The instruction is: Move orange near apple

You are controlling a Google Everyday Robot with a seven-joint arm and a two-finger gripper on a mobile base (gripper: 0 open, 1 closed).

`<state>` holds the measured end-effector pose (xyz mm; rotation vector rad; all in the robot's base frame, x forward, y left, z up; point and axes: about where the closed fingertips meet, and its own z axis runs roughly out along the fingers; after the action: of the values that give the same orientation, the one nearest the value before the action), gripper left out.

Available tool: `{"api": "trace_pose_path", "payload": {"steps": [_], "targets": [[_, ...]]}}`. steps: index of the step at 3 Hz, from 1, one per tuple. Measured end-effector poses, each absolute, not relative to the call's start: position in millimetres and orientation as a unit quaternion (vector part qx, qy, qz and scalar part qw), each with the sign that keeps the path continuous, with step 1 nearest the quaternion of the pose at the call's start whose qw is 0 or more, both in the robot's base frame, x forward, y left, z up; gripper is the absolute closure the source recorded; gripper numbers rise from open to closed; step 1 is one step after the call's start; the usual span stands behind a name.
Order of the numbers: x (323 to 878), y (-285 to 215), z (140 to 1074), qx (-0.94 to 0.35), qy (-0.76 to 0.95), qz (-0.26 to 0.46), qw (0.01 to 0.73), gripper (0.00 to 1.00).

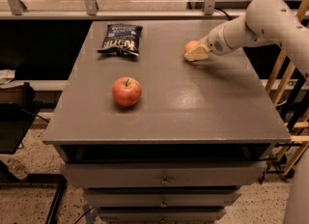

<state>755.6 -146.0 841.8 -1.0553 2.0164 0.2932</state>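
The red apple with a short stem sits left of the middle of the grey table. The small orange lies at the back right of the table, partly hidden behind my gripper. My gripper is down at the table surface, right against the orange's near side, with its pale fingers closing around the fruit. My white arm reaches in from the right.
A dark chip bag lies at the back left of the table. Drawers are under the tabletop. A wooden frame stands to the right and a rail runs behind the table.
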Motion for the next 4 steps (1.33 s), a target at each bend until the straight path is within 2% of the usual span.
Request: {"api": "trace_pose_path", "payload": {"steps": [1, 2, 3, 4], "targets": [[726, -137, 867, -0.453, 0.776, 0.131, 0.418, 0.88], [669, -121, 907, -0.531, 0.727, 0.14, 0.412, 1.0], [604, -105, 912, -0.589, 0.694, 0.184, 0.371, 1.0], [540, -87, 892, -0.628, 0.659, 0.27, 0.315, 1.0]]}}
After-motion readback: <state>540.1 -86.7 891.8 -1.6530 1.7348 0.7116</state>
